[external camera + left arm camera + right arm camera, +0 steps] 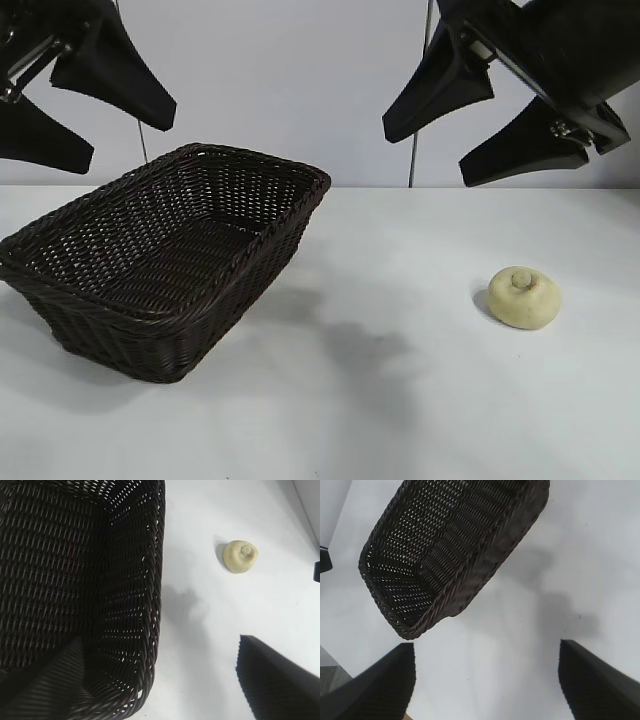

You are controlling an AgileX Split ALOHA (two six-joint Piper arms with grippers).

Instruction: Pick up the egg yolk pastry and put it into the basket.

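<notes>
A: Left to right, what's there?

B: The left claw (75, 100) hangs high above the wicker basket (215, 265), fingers spread wide and holding nothing. The basket sits on the left part of the white worktop (400, 400), its inside bare as far as I can see.

A: And the pastry?

B: The egg yolk pastry (523, 296) lies on the worktop at the right, well apart from the basket, knob up. The right claw (490, 110) hovers above it, a little back, also released and empty.

A: So the pick-up hasn't begun?

B: I'd say not; nothing is held. The right arm looks the better one for it, being nearer.

A: How should it go?

B: Bring the claw down so the fingers straddle the round body below the knob, then close gently. It's likely soft and crumbly, so a hard squeeze could crush it. Lift clear of the braided rim before carrying it across, and lower it in rather than drop it
</notes>
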